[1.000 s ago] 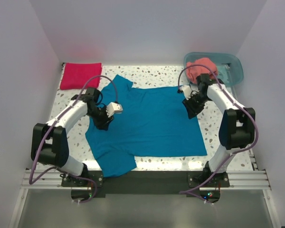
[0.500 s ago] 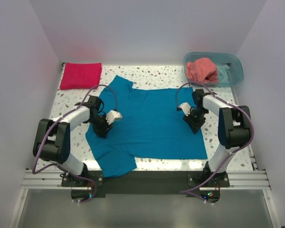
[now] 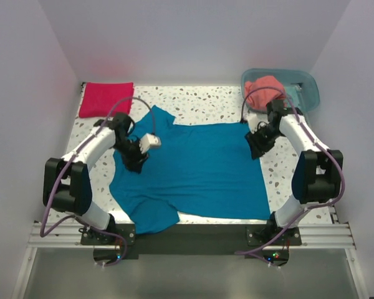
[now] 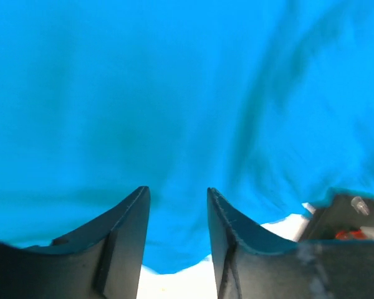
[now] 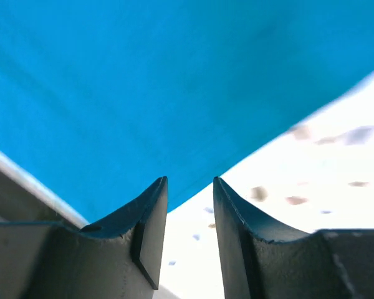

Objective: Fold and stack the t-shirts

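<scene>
**Teal-blue t-shirt (image 3: 199,168) opened out on the table (image 3: 206,96)**

The teal-blue t-shirt lies opened out across the middle of the table, between the two arms. Its neck end is on the left. One sleeve points toward the back wall and the other toward the near edge. Its hem runs down the right side.

The left gripper (image 3: 136,159) is above the shirt's left part, between the two sleeves. In the left wrist view its two dark fingers stand a narrow gap apart. Blue cloth fills that gap and nearly all of the picture, and a sliver of white table shows at the bottom. The jaws are partly open above the cloth.

The right gripper (image 3: 255,144) is at the shirt's far right corner, where the hem meets the far edge. In the right wrist view its jaws are just as narrow. The cloth's edge crosses the gap on a slant, with blurred speckled table to the right of it. This gripper is also partly open above the shirt. Seen from above, the shirt's far edge runs nearly straight from the back sleeve to the right gripper.

The crimson-magenta t-shirt (image 3: 106,98) lies folded into a neat rectangle in the back left corner of the table, apart from the teal-blue one. The salmon-coral t-shirt (image 3: 263,89) sits crumpled inside the translucent tub (image 3: 305,93) at the back right corner, just behind the right arm.
</scene>
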### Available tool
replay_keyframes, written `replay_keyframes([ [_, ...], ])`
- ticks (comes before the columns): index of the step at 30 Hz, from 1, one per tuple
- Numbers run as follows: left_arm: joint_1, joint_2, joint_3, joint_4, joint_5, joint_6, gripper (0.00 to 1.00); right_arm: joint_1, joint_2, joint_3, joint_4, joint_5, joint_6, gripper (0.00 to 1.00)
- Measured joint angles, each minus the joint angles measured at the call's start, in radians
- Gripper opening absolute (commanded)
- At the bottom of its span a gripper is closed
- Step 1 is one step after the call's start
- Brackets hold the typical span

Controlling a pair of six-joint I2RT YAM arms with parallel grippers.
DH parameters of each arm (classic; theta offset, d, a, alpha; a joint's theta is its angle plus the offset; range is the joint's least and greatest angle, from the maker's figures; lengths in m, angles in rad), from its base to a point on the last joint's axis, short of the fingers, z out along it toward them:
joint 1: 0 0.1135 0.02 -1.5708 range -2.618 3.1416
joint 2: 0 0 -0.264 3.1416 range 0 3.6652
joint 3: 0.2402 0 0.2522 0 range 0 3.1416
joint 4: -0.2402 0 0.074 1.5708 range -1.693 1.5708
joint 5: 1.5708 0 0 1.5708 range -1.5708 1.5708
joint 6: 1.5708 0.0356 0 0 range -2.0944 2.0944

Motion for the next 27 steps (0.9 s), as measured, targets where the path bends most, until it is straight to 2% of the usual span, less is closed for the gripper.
replay_keyframes([
  [5, 0.021, 0.124, 0.381, 0.093, 0.080, -0.110, 0.51, -0.047, -0.003, 0.128, 0.229, -0.014, 0.197, 0.41],
  [9, 0.048, 0.204, 0.532, 0.194, 0.105, -0.214, 0.51, -0.045, 0.022, 0.134, 0.417, 0.024, 0.379, 0.43],
  [16, 0.092, 0.292, 0.610, 0.316, 0.116, -0.383, 0.52, -0.043, 0.076, 0.019, 0.795, 0.185, 0.607, 0.49],
  [21, 0.121, 0.319, 0.629, 0.349, 0.117, -0.447, 0.52, -0.044, 0.191, 0.022, 0.919, 0.254, 0.685, 0.47],
  [27, 0.131, 0.349, 0.658, 0.365, 0.117, -0.473, 0.52, -0.044, 0.326, 0.063, 0.957, 0.277, 0.715, 0.46],
])
